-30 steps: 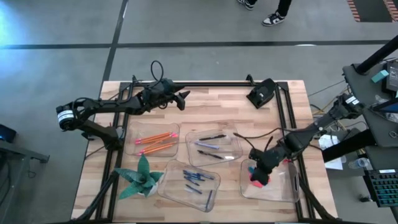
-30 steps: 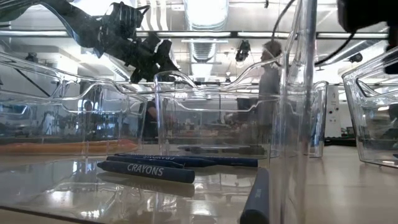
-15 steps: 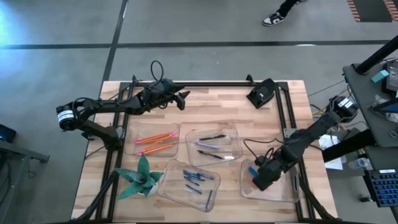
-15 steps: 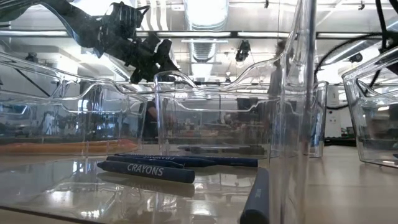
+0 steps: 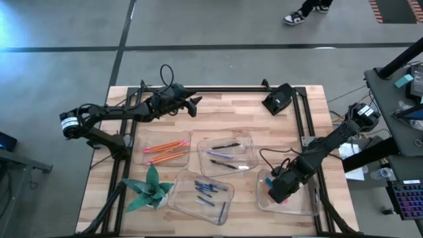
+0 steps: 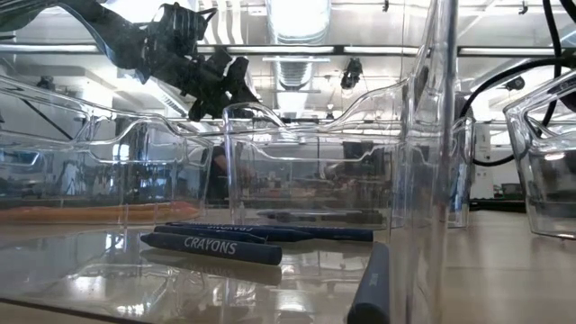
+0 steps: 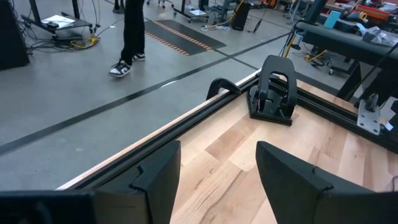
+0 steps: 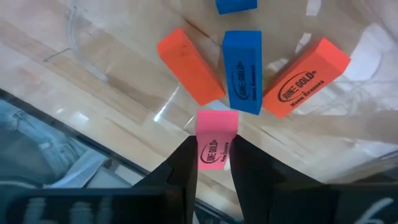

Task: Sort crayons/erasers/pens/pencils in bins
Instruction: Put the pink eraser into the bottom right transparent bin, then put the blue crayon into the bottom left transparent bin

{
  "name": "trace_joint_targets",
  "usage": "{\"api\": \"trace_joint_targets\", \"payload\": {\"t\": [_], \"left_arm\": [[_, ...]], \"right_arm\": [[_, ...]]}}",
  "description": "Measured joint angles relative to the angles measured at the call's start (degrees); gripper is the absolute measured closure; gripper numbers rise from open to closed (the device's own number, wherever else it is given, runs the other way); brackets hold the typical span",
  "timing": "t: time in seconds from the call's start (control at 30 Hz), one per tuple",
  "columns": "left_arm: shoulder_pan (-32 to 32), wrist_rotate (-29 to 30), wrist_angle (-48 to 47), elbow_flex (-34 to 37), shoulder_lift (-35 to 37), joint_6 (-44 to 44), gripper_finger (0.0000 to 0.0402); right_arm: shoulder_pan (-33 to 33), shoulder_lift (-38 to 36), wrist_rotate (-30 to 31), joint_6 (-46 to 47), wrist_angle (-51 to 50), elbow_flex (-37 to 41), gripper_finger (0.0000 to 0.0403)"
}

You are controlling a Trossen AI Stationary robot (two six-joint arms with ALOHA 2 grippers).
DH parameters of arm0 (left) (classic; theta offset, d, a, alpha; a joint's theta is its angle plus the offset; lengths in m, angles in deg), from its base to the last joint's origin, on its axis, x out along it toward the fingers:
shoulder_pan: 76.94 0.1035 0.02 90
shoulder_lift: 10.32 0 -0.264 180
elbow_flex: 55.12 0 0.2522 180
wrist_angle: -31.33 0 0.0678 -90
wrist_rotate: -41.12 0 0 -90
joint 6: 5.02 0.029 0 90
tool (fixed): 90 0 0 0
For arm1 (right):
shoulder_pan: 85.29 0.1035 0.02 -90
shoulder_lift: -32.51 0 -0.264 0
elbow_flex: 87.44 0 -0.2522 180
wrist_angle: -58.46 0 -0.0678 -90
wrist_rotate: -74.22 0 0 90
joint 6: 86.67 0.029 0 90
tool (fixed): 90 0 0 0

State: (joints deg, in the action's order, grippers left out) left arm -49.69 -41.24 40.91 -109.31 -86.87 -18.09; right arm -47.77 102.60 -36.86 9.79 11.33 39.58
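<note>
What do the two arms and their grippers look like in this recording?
Both arms are dark, slim and jointed. The left arm has a white-ringed base joint and a looping black cable; the left gripper has two broad, angular black fingers. The right arm carries black cabling; the right gripper has flat black fingers.

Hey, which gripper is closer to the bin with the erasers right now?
Right. The right gripper is down inside the erasers' bin, fingers around a pink eraser. The left gripper hangs open over the table's far edge, well away.
</note>
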Motion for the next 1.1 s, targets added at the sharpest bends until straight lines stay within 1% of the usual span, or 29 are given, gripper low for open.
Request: {"api": "trace_joint_targets", "payload": {"t": [0.37,0.5,0.63,0.7,0.77,0.83,0.9,0.97,1.0,1.03,1.1], "left_arm": [[0.0,0.0,0.0,0.0,0.0,0.4,0.0206],[0.0,0.0,0.0,0.0,0.0,0.4,0.0206],[0.0,0.0,0.0,0.0,0.0,0.3,0.0206],[0.0,0.0,0.0,0.0,0.0,0.3,0.0206],[0.0,0.0,0.0,0.0,0.0,0.3,0.0206],[0.0,0.0,0.1,0.0,0.0,0.3,0.0206],[0.0,-0.3,0.1,0.0,0.0,0.3,0.0206],[0.0,-1.3,0.1,0.0,0.0,0.3,0.0206],[0.0,-1.6,0.1,0.0,0.0,0.3,0.0206],[0.0,-1.7,0.1,0.0,0.0,0.3,0.0206],[0.0,-1.7,0.1,0.0,0.0,0.4,0.0206]], "right_arm": [[0.0,-0.3,0.1,-1.5,-0.6,0.1,0.0267],[0.1,-1.3,0.1,-5.9,-0.5,-1.0,0.0256],[0.0,-3.7,1.9,-11.3,-0.9,-4.9,0.0256],[0.0,-4.8,5.9,-15.1,-3.3,-7.2,0.0260],[0.0,-6.0,12.3,-19.5,-7.4,-10.3,0.0263],[0.0,-6.7,21.4,-23.7,-13.1,-13.7,0.0266],[0.0,-6.9,32.7,-26.4,-20.0,-17.1,0.0266],[-0.3,-6.8,43.7,-26.3,-26.4,-20.0,0.0266],[-0.9,-6.6,47.9,-25.0,-29.1,-21.3,0.0266],[-1.6,-6.5,50.4,-23.6,-31.4,-22.2,0.0266],[-4.0,-6.2,51.0,-21.2,-34.9,-22.8,0.0266]]}}
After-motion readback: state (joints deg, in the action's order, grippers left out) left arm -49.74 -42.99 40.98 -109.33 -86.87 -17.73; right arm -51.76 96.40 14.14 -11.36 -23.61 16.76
